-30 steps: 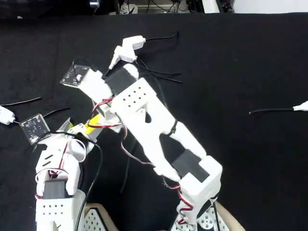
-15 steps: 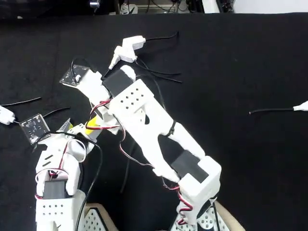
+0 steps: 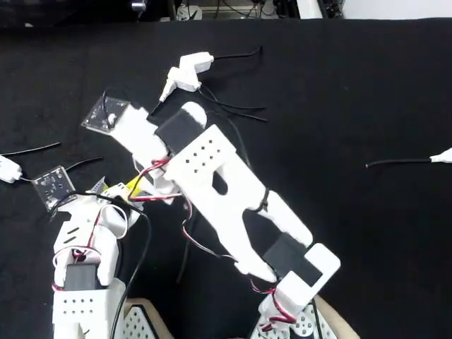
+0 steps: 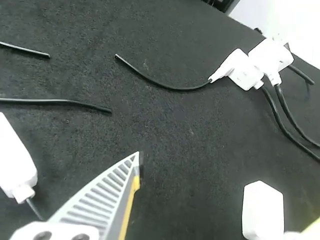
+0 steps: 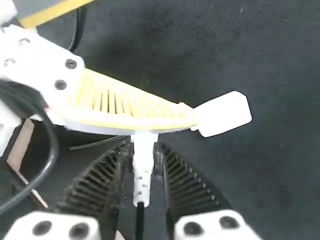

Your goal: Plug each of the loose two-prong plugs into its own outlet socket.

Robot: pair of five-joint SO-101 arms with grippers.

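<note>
My right gripper (image 5: 142,147) is shut on a white two-prong plug (image 5: 141,167) whose black cable runs back between the dark fingers. One yellow finger (image 5: 130,107) of my left gripper (image 3: 123,185) crosses just ahead of that plug, and a white outlet block (image 5: 220,115) sits at its tip. The same block (image 4: 262,215) lies beside my left gripper's ribbed finger (image 4: 105,197), whose jaws stand apart. A plug joined to a socket (image 3: 187,70) lies at the far middle of the black table (image 3: 339,92). Loose white plugs lie at the left edge (image 3: 8,169) and the right edge (image 3: 443,155).
Loose black cables (image 3: 233,106) run across the mat near the joined pair (image 4: 252,67). Another white plug (image 4: 15,170) lies close to my left gripper. The right arm (image 3: 233,191) stretches diagonally over the left arm's front. Table edge and clutter run along the back.
The right arm has swung slightly, its elbow shifting right and toward the front, its wrist edging toward the front. The left arm has kept still.
</note>
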